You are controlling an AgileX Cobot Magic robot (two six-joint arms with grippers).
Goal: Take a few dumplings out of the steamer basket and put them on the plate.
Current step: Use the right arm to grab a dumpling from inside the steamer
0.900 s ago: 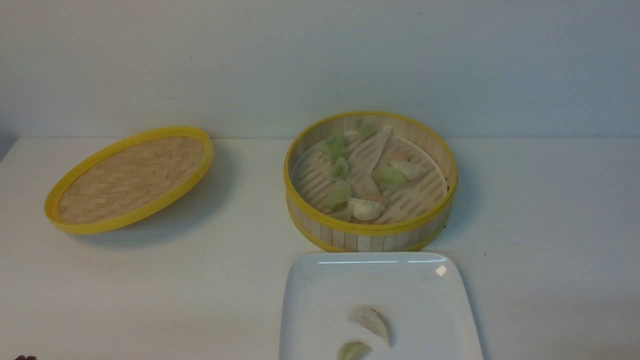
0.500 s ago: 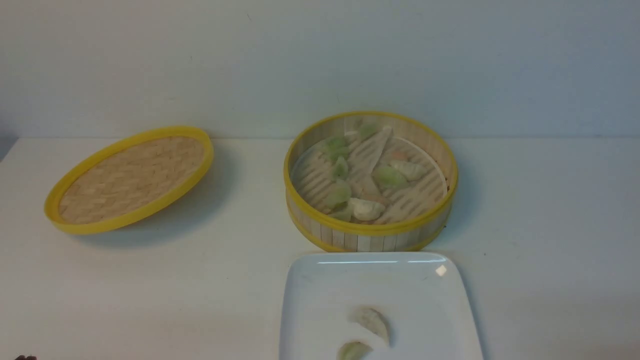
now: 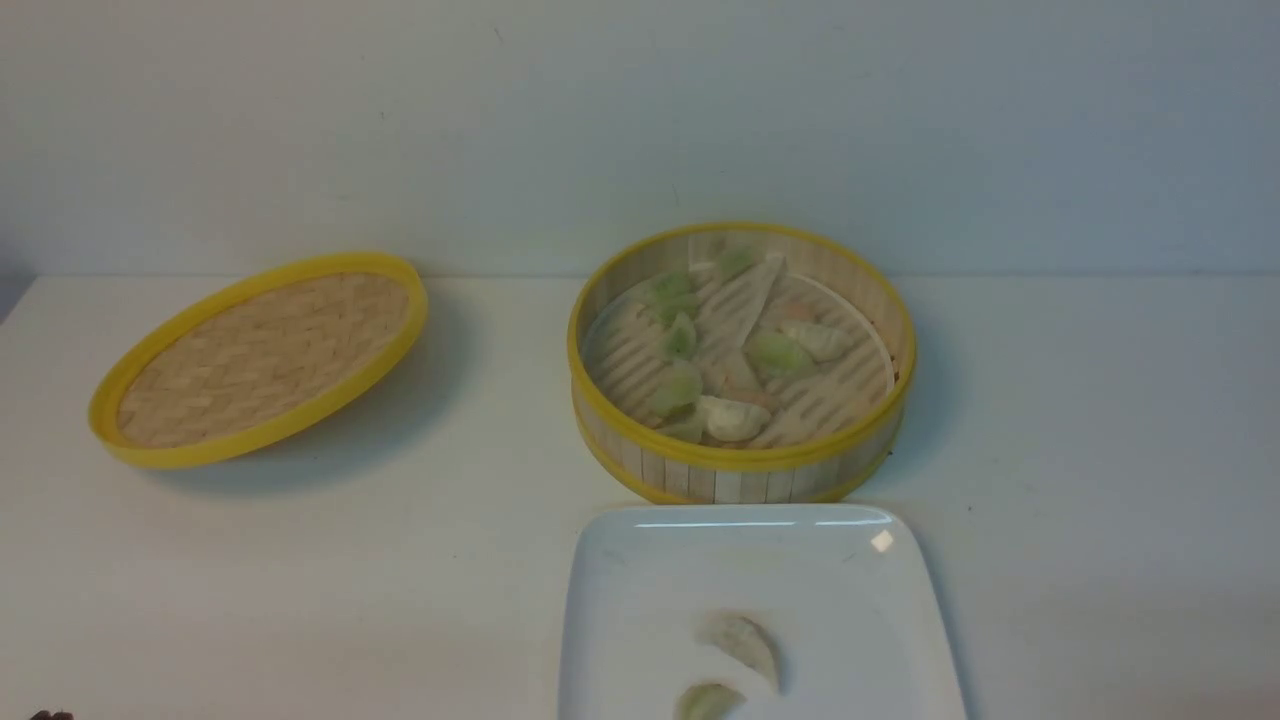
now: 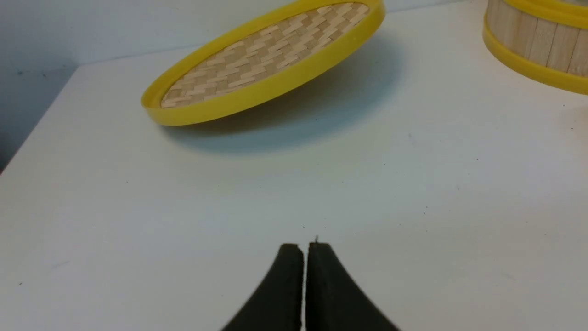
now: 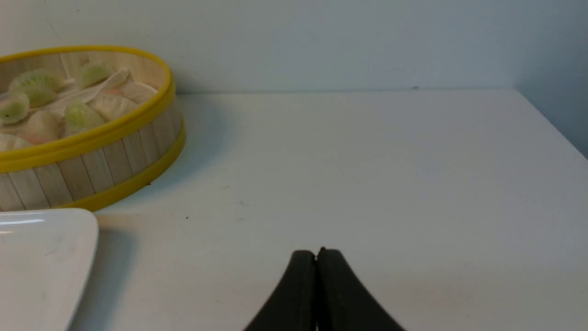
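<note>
The steamer basket (image 3: pixel 740 470) stands at the table's middle back and holds several pale green and whitish dumplings (image 3: pixel 775 352). It also shows in the right wrist view (image 5: pixel 92 165) and at an edge of the left wrist view (image 4: pixel 537 41). The white square plate (image 3: pixel 640 600) lies in front of the basket with two dumplings (image 3: pixel 742 642) on it. Its corner shows in the right wrist view (image 5: pixel 41 257). My left gripper (image 4: pixel 304 246) is shut and empty over bare table near the front left. My right gripper (image 5: pixel 316 252) is shut and empty over bare table right of the plate.
The flat woven lid (image 3: pixel 262 355) with a yellow rim lies tilted at the back left, seen also in the left wrist view (image 4: pixel 266 59). A pale wall runs behind the table. The table's right edge (image 5: pixel 565 138) is in the right wrist view.
</note>
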